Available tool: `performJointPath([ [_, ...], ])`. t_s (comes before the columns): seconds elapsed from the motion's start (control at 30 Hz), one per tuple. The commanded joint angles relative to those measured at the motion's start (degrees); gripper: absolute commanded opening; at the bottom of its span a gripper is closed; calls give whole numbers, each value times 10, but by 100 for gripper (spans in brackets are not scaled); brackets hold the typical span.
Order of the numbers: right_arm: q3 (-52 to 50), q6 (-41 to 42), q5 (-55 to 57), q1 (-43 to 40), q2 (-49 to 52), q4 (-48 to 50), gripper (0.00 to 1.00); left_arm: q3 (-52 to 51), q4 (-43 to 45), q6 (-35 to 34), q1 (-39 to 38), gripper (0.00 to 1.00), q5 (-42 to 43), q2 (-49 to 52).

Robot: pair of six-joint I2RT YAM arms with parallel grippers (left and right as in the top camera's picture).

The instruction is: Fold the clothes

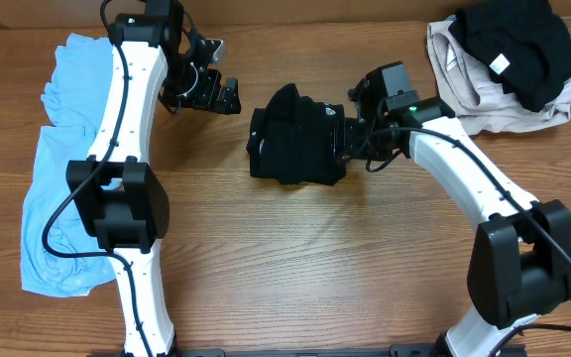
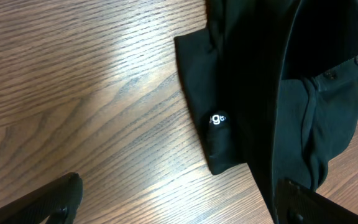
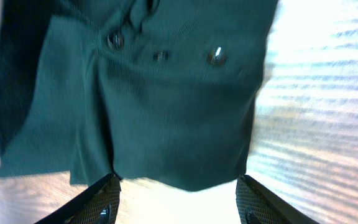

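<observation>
Far to the left of the folded black garment (image 1: 295, 139), a spread of light blue clothing (image 1: 53, 198) is lying along the edge of the tabletop (image 1: 315, 258), partly under the left arm. Just left of the black garment, the left end effector (image 1: 224, 95) is hovering with its fingers spread wide and nothing between them; its wrist view is showing the garment's corner with a small white logo (image 2: 218, 119) lying flat on the wood. The black garment itself is sitting in the middle of the tabletop as a compact, layered bundle. At its right edge, the right end effector (image 3: 176, 186) is standing with its fingers apart on either side of the hem, below a row of buttons (image 3: 160, 56), not yet pinching the cloth. Well to the right of the black garment, a beige piece (image 1: 464, 89) with another black piece (image 1: 523, 45) on top is waiting in a heap. The risk, as I am judging it, is that the right fingers are lining up to catch only the top layer, so a pull would be peeling the fold open. With the left end effector not pinning anything, the whole bundle may also be sliding across the smooth wood.
</observation>
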Motion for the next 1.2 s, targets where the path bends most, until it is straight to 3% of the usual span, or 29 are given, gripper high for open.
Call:
performJointPath([
  [0.0, -10, -16, 9, 10, -14, -11, 63, 0, -2, 0, -1, 100, 8, 3],
  [0.47, -117, -15, -6, 25, -13, -28, 64, 0, -8, 0, -1, 100, 6, 3],
  [0.73, -186, -14, 24, 28, -13, 94, 64, 0, -8, 0, -1, 100, 6, 3],
  [1.17, -207, 50, 245, 27, 9, 325, 64, 0, -8, 0, -1, 100, 5, 3],
])
